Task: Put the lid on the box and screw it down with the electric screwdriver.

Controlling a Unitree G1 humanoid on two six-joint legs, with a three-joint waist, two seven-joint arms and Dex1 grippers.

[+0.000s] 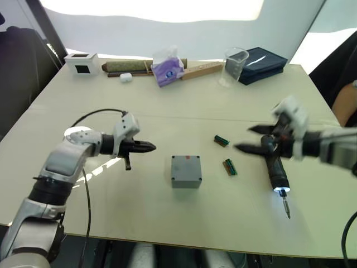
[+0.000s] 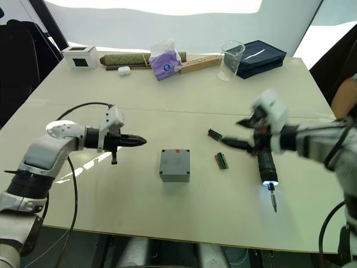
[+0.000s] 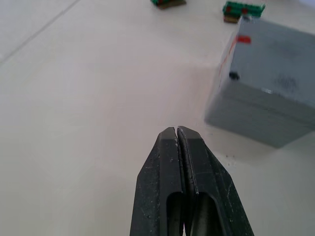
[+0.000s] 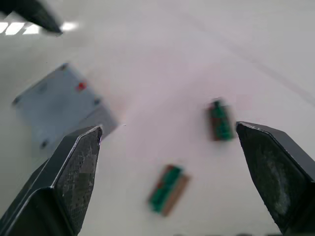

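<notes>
Box (image 1: 186, 171) 1, lid apparently on | screwdriver (image 1: 278, 174) 1 | green strips (image 1: 230, 167) 2

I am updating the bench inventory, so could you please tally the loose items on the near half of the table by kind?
Grey box with its lid on: 1
Electric screwdriver: 1
Green strips: 2
Total: 4

box (image 1: 186, 171): matt grey plastic, faintly speckled
electric screwdriver (image 1: 277, 172): black body, thin metal bit
table (image 1: 167, 218): smooth cream surface, slight sheen
beaker (image 1: 235, 66): clear, glossy
left gripper fingers (image 3: 192, 162): black, scuffed, matt
</notes>
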